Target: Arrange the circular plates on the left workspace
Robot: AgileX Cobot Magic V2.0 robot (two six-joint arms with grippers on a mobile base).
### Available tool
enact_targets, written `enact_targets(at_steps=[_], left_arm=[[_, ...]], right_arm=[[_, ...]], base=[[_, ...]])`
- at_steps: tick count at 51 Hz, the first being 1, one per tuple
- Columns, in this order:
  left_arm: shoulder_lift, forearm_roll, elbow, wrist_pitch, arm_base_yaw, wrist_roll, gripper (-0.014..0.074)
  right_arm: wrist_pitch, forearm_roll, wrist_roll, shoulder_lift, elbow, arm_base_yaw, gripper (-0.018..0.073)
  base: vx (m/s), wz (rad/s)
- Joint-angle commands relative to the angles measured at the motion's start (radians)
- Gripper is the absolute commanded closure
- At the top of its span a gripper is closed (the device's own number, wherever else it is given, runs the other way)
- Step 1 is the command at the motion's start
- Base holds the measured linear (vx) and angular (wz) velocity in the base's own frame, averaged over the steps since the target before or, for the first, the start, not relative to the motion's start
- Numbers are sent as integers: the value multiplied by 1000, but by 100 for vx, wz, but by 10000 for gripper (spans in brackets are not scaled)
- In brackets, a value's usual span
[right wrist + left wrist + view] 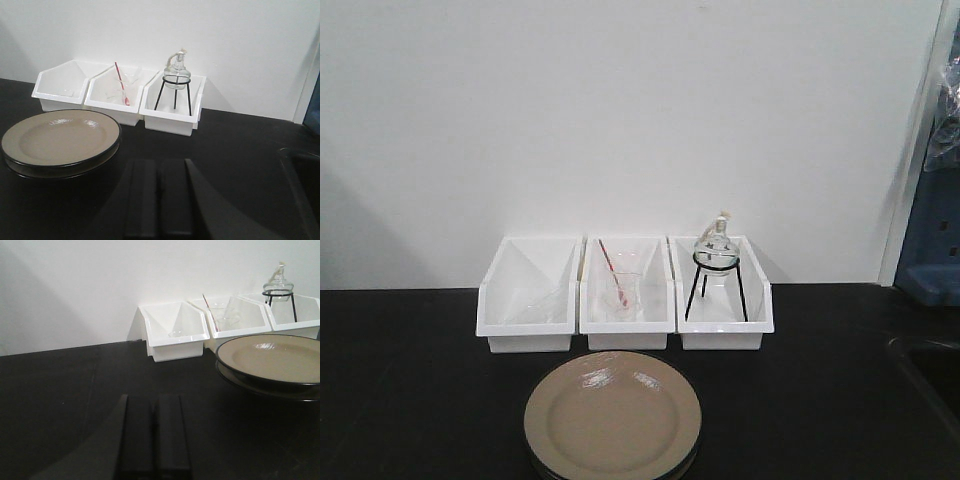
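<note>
Left claw (154,440) hovering low over bare black desk (60,390), fingers pressed together, holding nothing. Plates (613,415) stacked at desk front, just before the middle of three white bins (625,290). Glass flask on wire stand (716,262) in the rightmost bin. Right claw (159,202) also pressed together, empty.
</note>
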Motion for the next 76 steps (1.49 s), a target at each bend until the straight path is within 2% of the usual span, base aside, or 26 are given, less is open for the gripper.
enact_targets(at_steps=[1, 28, 33, 41, 45, 52, 62, 76], left_arm=[[-16, -15, 19, -76, 0, -13, 596], [-16, -15, 19, -76, 0, -13, 596], [-16, -15, 19, -76, 0, -13, 596], [-16, -15, 19, -76, 0, -13, 596], [-16, -15, 19, -76, 0, -13, 596], [-16, -15, 19, -76, 0, -13, 596], [-15, -15, 19, -76, 0, -13, 596], [-15, -15, 19, -76, 0, -13, 596]], right_arm=[[-77, 4, -3, 12, -30, -4, 561], [-77, -13, -3, 12, -30, -4, 561], [-123, -151, 38, 12, 7, -4, 561], [-307, -435, 360, -12, 168, -5, 561], [-368, -529, 438, -45, 251, -9, 561], [-354, -455, 447, -113, 319, -75, 561], [-301, -483, 447, -223, 318, -167, 561], [-291, -483, 447, -219, 318, -167, 561]], base=[[0, 0], [0, 0], [0, 0], [0, 0], [0, 0], [0, 0], [0, 0], [0, 0]])
